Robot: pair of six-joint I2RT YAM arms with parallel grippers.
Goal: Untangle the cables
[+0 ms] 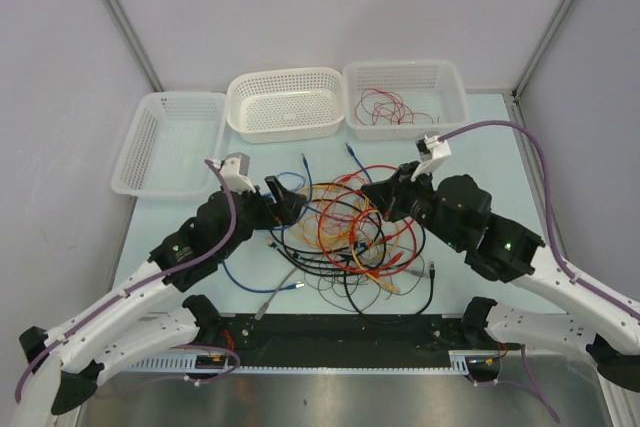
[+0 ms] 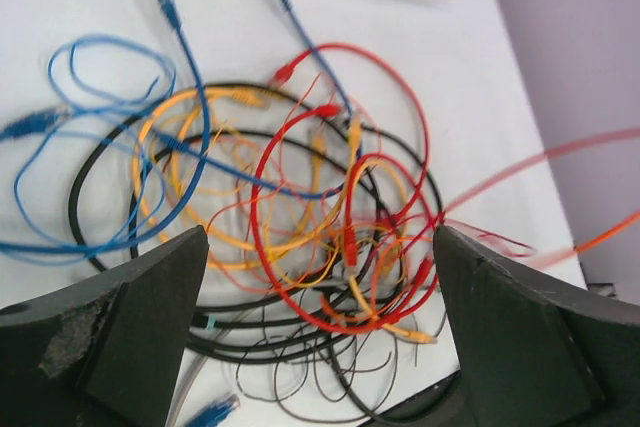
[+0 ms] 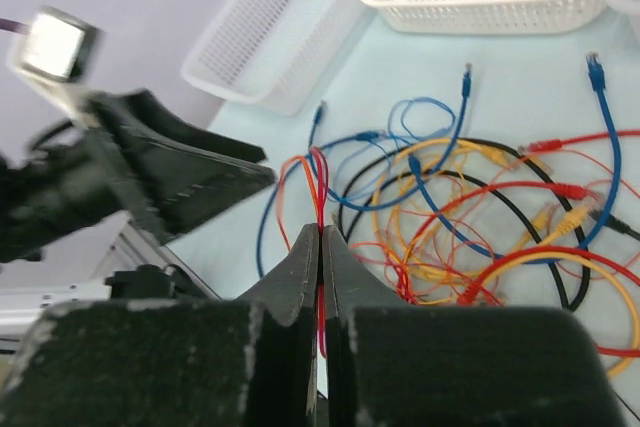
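The right fingers (image 3: pixel 320 247) are pressed tight together and pinch a thin red wire (image 3: pixel 318 192), which rises out of the seam between them with an orange strand just beside it. The left fingers (image 1: pixel 284 203) are spread wide and hold nothing; in the left wrist view the heap shows through the gap between them. Both sets of fingers face each other across the cables (image 1: pixel 345 235), the left at the heap's left edge and the right at its upper right edge. The cables lie in one tangled pile on the table (image 1: pixel 470 157), near the middle and between the two arms. Red, orange-yellow and black loops overlap at the centre. A blue cable (image 2: pixel 203 107) loops out on the left, and its plug end points toward the far side. Thin dark strands trail toward the near edge. Along the far edge of the table stand three white baskets side by side. The left basket (image 1: pixel 150 162) and the middle basket (image 1: pixel 287 125) sit beyond the left fingers. The right basket (image 1: pixel 453 97) holds a few loose thin red wires (image 1: pixel 385 105), well apart from the pile.
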